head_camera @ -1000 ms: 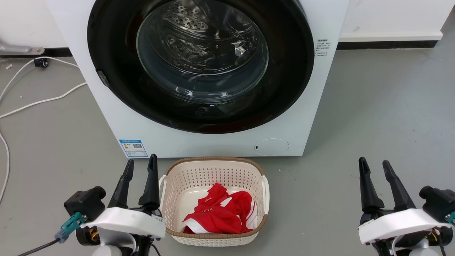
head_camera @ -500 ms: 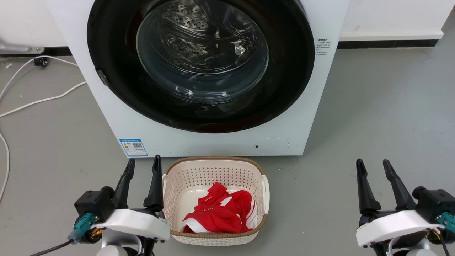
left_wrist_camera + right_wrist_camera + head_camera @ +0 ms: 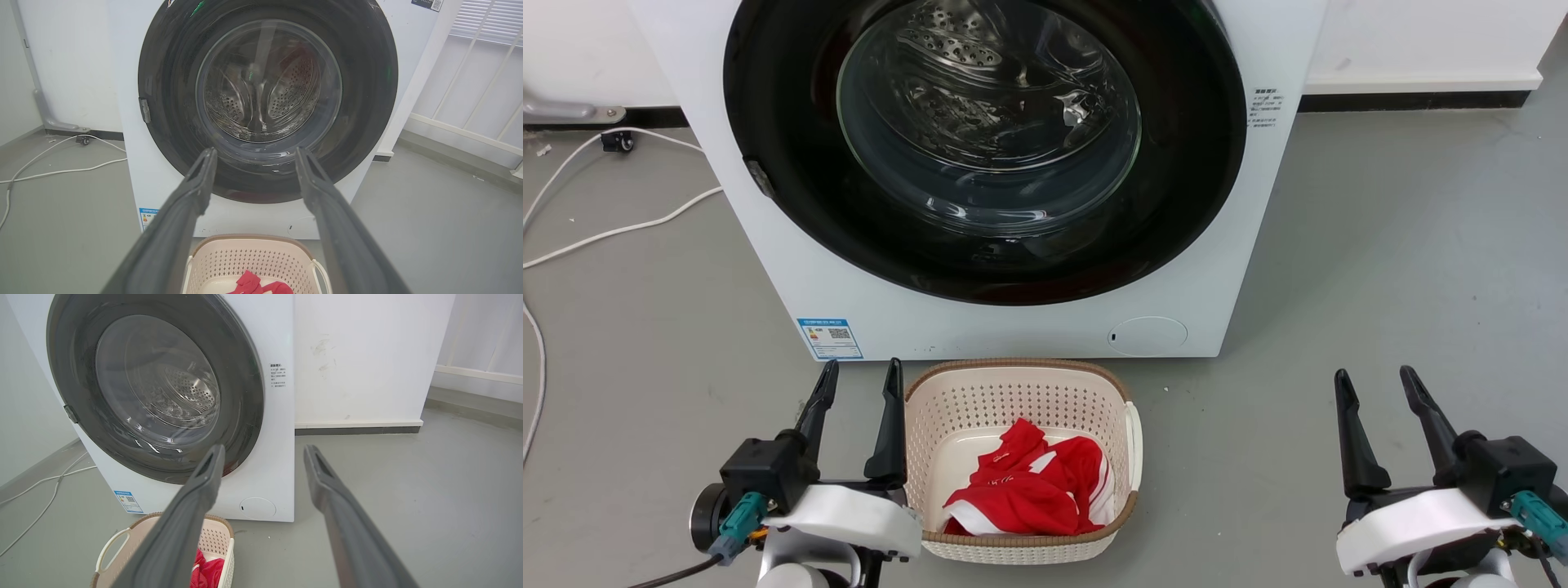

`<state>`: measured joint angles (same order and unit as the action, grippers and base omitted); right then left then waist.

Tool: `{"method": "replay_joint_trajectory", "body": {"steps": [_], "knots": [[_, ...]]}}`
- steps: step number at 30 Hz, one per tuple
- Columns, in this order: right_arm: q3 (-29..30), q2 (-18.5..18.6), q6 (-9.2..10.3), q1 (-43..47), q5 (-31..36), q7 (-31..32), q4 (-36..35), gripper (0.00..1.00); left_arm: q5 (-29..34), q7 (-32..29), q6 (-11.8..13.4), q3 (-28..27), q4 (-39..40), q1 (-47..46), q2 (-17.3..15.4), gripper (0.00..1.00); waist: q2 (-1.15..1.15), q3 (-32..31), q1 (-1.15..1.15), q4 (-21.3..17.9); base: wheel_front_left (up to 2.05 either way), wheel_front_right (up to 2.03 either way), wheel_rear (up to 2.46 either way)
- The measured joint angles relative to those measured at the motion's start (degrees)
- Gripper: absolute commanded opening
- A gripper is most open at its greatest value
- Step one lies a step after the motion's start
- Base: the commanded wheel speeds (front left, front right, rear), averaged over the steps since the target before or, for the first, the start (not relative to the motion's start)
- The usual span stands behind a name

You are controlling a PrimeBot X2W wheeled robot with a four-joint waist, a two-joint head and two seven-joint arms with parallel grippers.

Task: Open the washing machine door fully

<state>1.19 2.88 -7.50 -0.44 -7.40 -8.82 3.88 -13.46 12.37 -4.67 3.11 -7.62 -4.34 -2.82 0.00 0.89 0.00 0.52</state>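
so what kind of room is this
Probably a laundry or utility room: a front-loading washing machine stands on a grey floor, with a perforated basket holding red clothing in front of it.

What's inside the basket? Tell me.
A crumpled red and white garment lies in the basket. Part of the pale floor shows; anything beneath the garment is covered.
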Motion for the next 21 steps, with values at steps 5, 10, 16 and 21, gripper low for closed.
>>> {"method": "replay_joint_trajectory", "body": {"steps": [5, 10, 16, 21], "knots": [[-0.1, 0.0, 0.00, 0.5, 2.2, 0.0, -0.2, 1.00, 2.4, 0.6, 0.4, 0.3, -0.1, 0.0, 0.0, 1.00, 0.00, 0.1, 0.00, 0.0, 0.00, 0.00, 0.00], [-0.1, 0.0, 0.00, 0.5, 4.1, -0.3, -0.4, 1.00, 4.8, 1.0, 0.7, 0.4, -0.3, 0.0, 0.0, 1.00, 0.00, 0.2, 0.00, 0.0, 0.00, 0.00, 0.00], [-0.4, 0.0, 0.00, 0.6, 6.6, -0.6, -0.4, 1.00, 7.2, 1.8, 0.9, 0.5, -0.4, 0.1, 0.0, 1.00, 0.00, 0.1, 0.00, 0.0, 0.00, 0.00, 0.00], [-0.5, 0.0, 0.00, 0.7, 8.2, -0.8, -0.5, 1.00, 8.7, 2.3, 1.2, 0.6, -0.5, 0.4, 0.0, 1.00, 0.00, 0.1, 0.00, 0.0, 0.00, 0.00, 0.00]]}}
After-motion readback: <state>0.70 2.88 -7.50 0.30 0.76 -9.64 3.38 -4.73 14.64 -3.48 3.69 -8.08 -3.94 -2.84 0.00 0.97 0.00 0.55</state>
